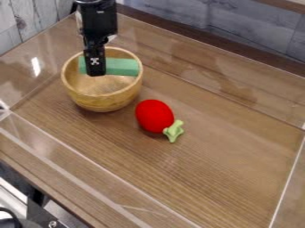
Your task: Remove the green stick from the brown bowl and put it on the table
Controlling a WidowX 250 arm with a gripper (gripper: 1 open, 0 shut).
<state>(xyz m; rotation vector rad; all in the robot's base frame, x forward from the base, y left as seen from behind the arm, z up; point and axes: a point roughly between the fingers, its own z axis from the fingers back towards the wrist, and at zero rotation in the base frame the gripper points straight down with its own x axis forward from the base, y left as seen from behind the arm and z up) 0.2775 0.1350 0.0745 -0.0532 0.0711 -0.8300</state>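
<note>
The gripper [92, 64] is pointed straight down into the brown bowl [102, 93], its jaws closed on the green stick [116, 67], which is held inside the bowl near the far rim. A red toy [152, 116] is seen nearby on the table [226, 160].

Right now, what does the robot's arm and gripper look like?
The arm is black and boxy, coming down from the top of the view. Its gripper is black too, narrow, with a small white X-like mark on one finger. No cables show.
</note>
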